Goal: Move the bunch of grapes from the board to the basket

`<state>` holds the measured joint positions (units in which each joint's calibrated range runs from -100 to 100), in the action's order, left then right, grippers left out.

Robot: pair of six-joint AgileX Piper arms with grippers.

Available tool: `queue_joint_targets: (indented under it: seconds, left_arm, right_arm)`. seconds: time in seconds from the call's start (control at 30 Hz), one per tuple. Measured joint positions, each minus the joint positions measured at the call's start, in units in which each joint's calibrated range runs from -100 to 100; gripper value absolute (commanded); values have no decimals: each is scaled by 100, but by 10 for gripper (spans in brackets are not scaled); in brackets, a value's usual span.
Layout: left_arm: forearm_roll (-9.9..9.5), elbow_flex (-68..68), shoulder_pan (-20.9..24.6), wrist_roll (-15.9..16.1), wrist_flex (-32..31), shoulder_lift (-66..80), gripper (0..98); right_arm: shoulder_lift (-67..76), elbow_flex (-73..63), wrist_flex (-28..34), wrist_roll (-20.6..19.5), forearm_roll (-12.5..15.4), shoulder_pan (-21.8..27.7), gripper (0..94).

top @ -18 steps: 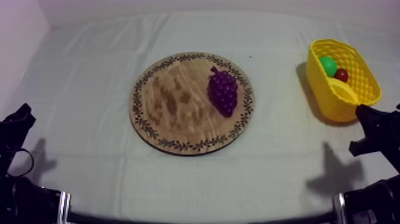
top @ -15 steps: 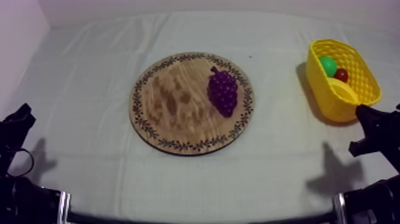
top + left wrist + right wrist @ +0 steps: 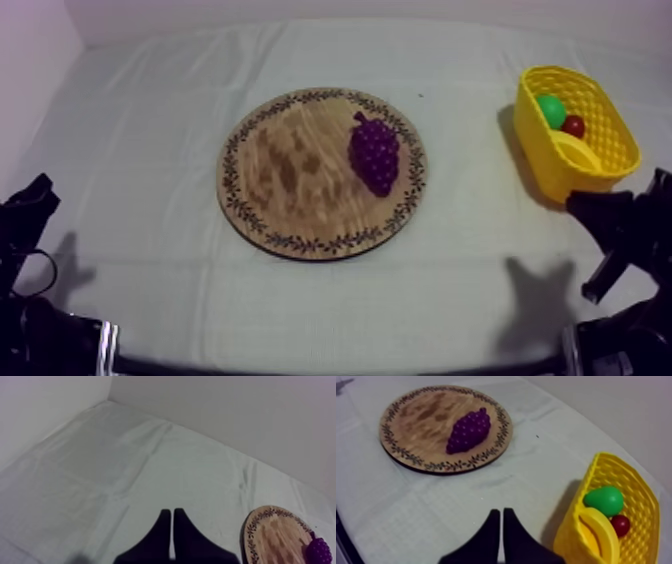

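Purple bunch of grapes [image 3: 375, 155] lies on the wooden board [image 3: 285, 175], on the half nearer the yellow basket [image 3: 557, 165] and well apart from it. I judge nothing done yet: reach, grasp, carry and drop all remain. Long axis runs far-to-near across the desk, stem toward the far edge, tapered tip nearer. My left hand [image 3: 171, 512] and right hand [image 3: 501, 512] are closed on nothing.
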<state>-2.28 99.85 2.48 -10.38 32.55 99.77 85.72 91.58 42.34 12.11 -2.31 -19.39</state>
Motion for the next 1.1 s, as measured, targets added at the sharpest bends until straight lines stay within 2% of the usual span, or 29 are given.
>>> queue_joint_targets:
  seconds: [0.2,0.37,0.7,0.87,1.1]
  left_arm:
    - [0,0,0,0,0,0,0]
    - [0,0,0,0,0,0,0]
    - [0,0,0,0,0,0,0]
    - [0,0,0,0,0,0,0]
    - [0,0,0,0,0,0,0]
  right_arm:
    - [-1493,-1574,838,-763,-355,-273,4]
    - [-2818,-3227,1827,-1271,-369,-329,4]
    - [-5423,-6551,3847,-1457,-485,-536,4]
    - [-6626,-7863,4493,-1550,-396,-469,4]
    - [-8071,-9301,5069,-1818,-227,-406,4]
